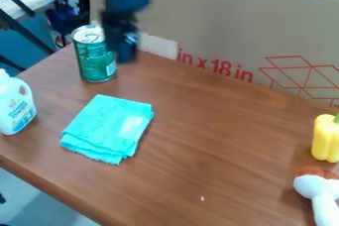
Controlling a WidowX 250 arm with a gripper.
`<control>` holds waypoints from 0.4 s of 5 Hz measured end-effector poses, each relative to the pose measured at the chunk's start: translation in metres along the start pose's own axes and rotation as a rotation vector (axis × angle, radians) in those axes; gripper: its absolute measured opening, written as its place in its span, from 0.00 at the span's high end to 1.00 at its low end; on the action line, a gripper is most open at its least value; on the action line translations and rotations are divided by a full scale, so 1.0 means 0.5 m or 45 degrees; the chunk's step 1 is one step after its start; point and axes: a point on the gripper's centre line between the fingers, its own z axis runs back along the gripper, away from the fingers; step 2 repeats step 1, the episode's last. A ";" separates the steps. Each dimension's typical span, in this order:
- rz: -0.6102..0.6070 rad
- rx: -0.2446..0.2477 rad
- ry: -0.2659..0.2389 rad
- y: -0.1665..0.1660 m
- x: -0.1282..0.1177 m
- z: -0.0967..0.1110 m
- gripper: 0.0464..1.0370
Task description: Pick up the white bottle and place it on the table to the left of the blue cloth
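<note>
**Minding clearance between the gripper (124, 54) and the green can (96, 61)**

Note black gripper hanging at upper left, pointing down, just beside the can as seen from the camera. Cannot tell whether open or closed at the jaws, nor how large a gap in depth to leave for. Find can upright on the brown table (218, 165), toward the far edge, in front of the cardboard (232, 27).

Log teal cloth (109, 126) as folded and lying flat, nearer the camera than the can. Log white bottle (16, 103) upright at the left. Log yellow pepper (325, 141) and white toy with brown top (319, 185) at the right, well apart from the gripper.

Judge the can as tall, narrow and probably easy to tip by a knock near the rim. Check height before any sideways move. For contact with the can, best come level with its middle, centre on both sides and close evenly. For contact with the cloth, best descend straight onto a folded edge, press lightly and pinch several layers together. Treat a shallow pinch as likely to slip or unfold the stack. Go slowly near the cardboard.
</note>
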 end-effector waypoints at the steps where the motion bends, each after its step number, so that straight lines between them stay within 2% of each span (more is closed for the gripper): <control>1: -0.100 0.005 0.018 -0.065 0.066 -0.018 0.03; 2: -0.100 0.005 0.018 -0.065 0.066 -0.018 0.03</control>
